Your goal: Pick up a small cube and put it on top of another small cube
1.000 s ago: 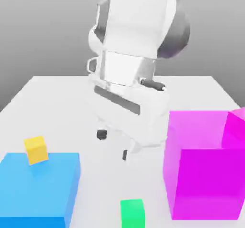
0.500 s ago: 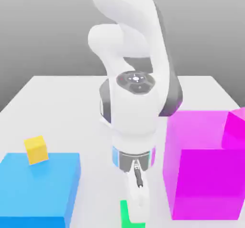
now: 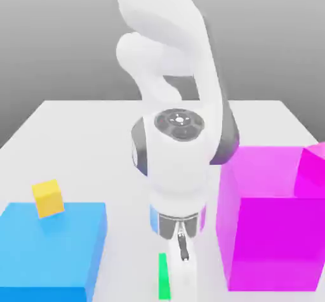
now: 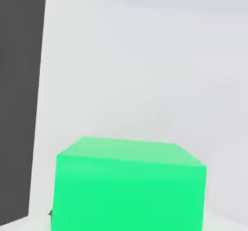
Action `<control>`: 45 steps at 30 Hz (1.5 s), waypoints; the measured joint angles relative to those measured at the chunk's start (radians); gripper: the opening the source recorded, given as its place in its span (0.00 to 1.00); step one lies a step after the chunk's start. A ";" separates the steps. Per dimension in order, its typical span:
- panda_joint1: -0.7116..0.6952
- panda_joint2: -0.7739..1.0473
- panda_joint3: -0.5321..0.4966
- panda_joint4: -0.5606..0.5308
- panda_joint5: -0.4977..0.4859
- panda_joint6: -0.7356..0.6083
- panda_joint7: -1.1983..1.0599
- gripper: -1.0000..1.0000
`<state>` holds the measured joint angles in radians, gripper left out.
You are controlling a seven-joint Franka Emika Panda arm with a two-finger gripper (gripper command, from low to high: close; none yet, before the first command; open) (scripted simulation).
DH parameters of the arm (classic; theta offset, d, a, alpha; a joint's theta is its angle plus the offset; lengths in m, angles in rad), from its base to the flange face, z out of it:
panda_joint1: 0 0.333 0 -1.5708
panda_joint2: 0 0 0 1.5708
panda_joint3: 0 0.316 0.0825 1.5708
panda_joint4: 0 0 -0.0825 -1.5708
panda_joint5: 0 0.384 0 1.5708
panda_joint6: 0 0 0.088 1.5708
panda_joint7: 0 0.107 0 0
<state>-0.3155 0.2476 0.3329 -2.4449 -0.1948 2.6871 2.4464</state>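
The small cube (image 3: 164, 275), bright green, lies on the white table (image 3: 76, 129) near its front edge. In the exterior view a narrow green strip of it shows beside my hand. My gripper (image 3: 180, 276) has come straight down over it, the white hand covering most of the cube, and it is shut on the cube. In the hand view the small cube (image 4: 128, 186) looms very close with a plain green face and a lighter top. A small yellow cube (image 3: 48, 198) rests at the back edge of the big blue block.
A big blue block (image 3: 51, 250) stands at the exterior view's front left. A big translucent magenta block (image 3: 273, 224) stands close to the arm at the exterior view's right. The table's edge (image 4: 41, 104) runs near the cube, with dark floor beyond.
The arm swung from the table's middle to the front and came down over the green cube. In the last half second it sank lower and the gripper went from open to shut.
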 joint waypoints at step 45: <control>0.311 -0.174 0.262 0.431 -0.033 -0.406 -0.974 0.00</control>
<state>-0.0048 0.0737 0.5953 -2.0143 -0.2277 2.2810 1.4721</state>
